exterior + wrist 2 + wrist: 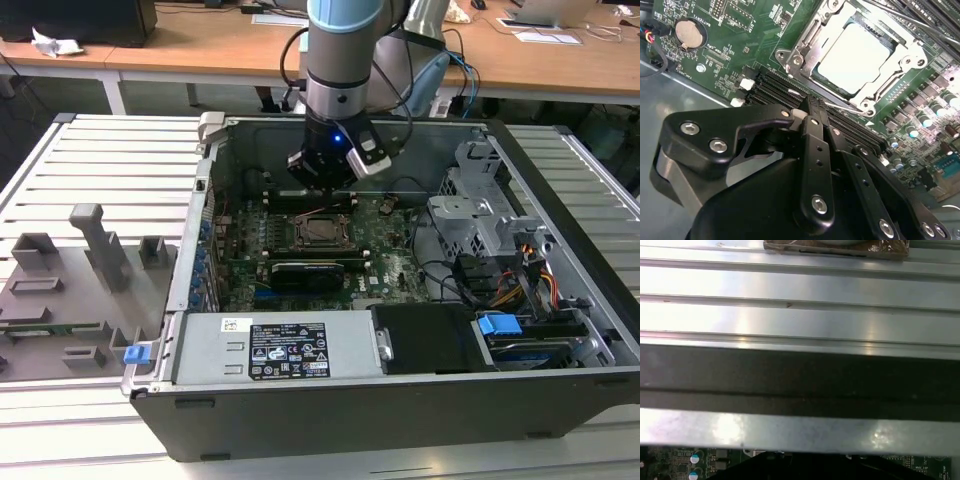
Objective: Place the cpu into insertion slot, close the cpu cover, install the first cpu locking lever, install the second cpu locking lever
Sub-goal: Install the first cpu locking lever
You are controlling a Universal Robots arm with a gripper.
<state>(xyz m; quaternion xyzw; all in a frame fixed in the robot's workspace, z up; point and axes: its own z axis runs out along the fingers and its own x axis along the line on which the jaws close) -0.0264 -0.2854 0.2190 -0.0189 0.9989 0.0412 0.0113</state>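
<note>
Our hand [812, 107] is pinched shut and empty beside the thin springy lever [840, 106]; the cpu [857, 57] sits under its cover [805, 42].

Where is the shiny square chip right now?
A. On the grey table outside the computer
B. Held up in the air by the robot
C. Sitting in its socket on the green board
C: in the second wrist view the cpu lies flat in the insertion slot, with the cpu cover framing it.
</note>
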